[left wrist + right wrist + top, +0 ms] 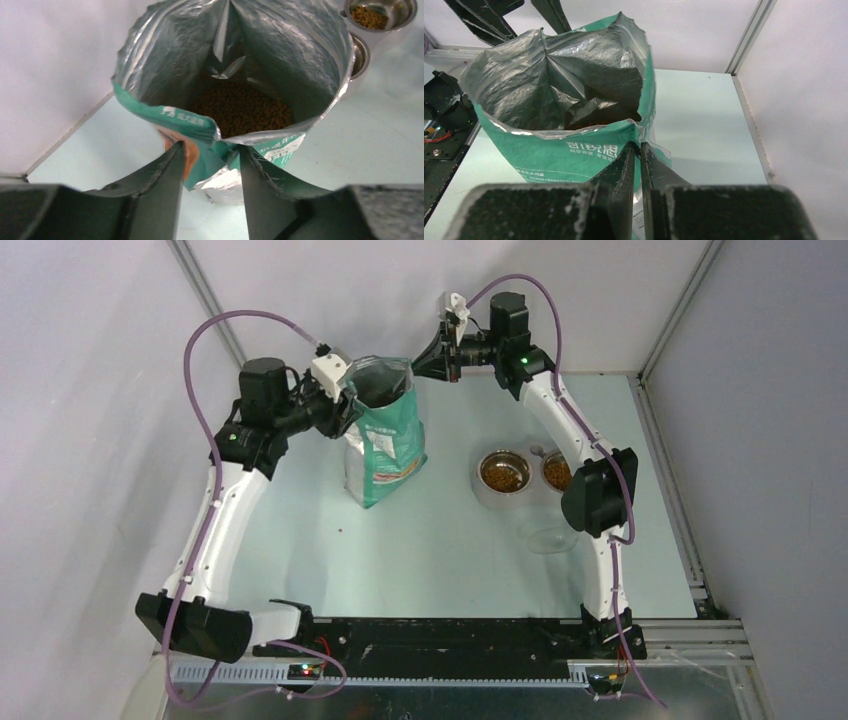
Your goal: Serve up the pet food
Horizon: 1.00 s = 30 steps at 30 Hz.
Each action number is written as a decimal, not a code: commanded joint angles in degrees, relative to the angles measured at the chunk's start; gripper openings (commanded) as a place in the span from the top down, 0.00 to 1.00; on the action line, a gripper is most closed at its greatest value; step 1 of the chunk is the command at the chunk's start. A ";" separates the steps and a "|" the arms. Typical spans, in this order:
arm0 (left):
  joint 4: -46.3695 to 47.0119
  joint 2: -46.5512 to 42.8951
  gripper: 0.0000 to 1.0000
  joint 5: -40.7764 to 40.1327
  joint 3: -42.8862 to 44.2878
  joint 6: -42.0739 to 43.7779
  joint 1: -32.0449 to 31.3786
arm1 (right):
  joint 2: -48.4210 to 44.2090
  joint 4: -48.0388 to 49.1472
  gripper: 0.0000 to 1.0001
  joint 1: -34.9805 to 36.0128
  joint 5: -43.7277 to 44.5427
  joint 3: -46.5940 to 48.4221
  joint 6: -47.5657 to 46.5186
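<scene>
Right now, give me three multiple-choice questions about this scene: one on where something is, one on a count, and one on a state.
1. Seen from above, where do the bowls stand from the bag? A left, B right, C behind.
2. How many bowls hold pet food? A one, B two, C none.
3. The bag is: A open and upright, B sealed, C lying flat.
Answers: B, they sit to its right; B, both show brown pellets; A, its top gapes with pet food visible inside.

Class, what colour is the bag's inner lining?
Shiny silver; the lining shows best in the left wrist view.
</scene>
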 commanded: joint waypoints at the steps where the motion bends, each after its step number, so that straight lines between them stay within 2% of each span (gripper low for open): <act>1: 4.66 0.43 0.56 2.96 1.29 -2.41 -0.22 | -1.06 1.95 0.93 -0.10 0.53 2.39 1.62; 2: 4.22 0.33 0.63 3.52 1.52 -2.12 -0.22 | -1.11 2.14 0.99 -0.15 0.82 2.33 1.88; 3: 3.89 -0.07 0.66 3.67 1.54 -1.80 -0.22 | -1.26 2.42 1.00 -0.20 0.94 2.17 2.42; 5: 2.28 -0.90 0.82 4.05 1.60 -0.27 -0.18 | -1.70 3.40 1.00 -0.59 1.55 1.52 3.81; 8: 0.98 -2.54 0.92 3.17 1.18 1.04 0.59 | -2.73 6.06 1.00 -2.10 3.02 -0.63 8.54; 10: 0.98 -4.09 0.98 2.41 0.61 0.56 1.72 | -4.25 5.70 1.00 -3.22 3.26 -2.41 8.55; 16: 0.36 -7.46 1.00 2.43 -0.63 0.60 4.81 | -12.73 0.15 1.00 -6.46 1.89 -10.00 7.29; 24: 0.78 -4.89 1.00 5.29 1.83 -0.43 5.56 | -23.84 -4.27 1.00 -6.89 -0.06 -21.01 5.94; 30: -0.36 -2.38 1.00 7.59 3.62 0.03 5.58 | -24.66 -7.97 1.00 -5.38 -1.08 -21.98 1.23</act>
